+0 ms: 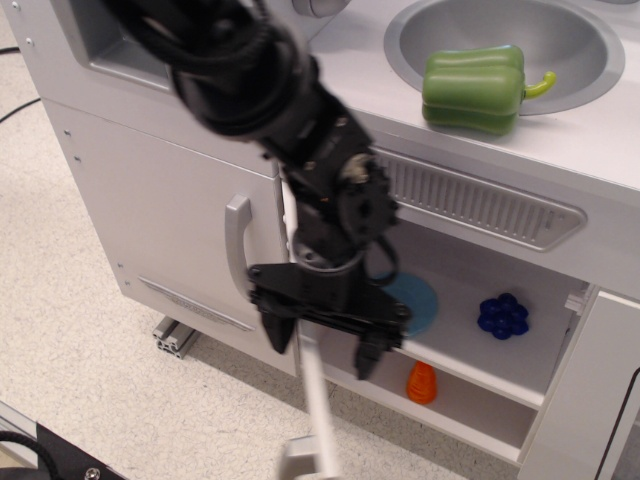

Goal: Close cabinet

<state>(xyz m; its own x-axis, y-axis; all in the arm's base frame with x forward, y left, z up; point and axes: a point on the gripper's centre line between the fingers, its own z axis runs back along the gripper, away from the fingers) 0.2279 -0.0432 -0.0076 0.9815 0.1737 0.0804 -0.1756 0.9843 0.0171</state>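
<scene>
The cabinet (pixel 470 270) is a white compartment under the sink counter, with one inner shelf. Its small white door (pixel 318 405) stands about halfway open and shows edge-on, with its grey bow handle (pixel 298 455) blurred at the bottom of the frame. My black gripper (pixel 321 346) hangs over the door's top edge, open, with one finger (pixel 278 335) on the left of the door and the other on the right. The jaws stand far wider than the door's thickness. I cannot tell which finger touches it.
On the shelf lie a blue plate (pixel 420 303), partly hidden by my wrist, and blue grapes (pixel 503 315); an orange cone (pixel 422 383) stands below. A green pepper (pixel 475 88) sits at the sink's front rim. A taller door's handle (pixel 236 245) is left; a narrow door (pixel 590 390) right.
</scene>
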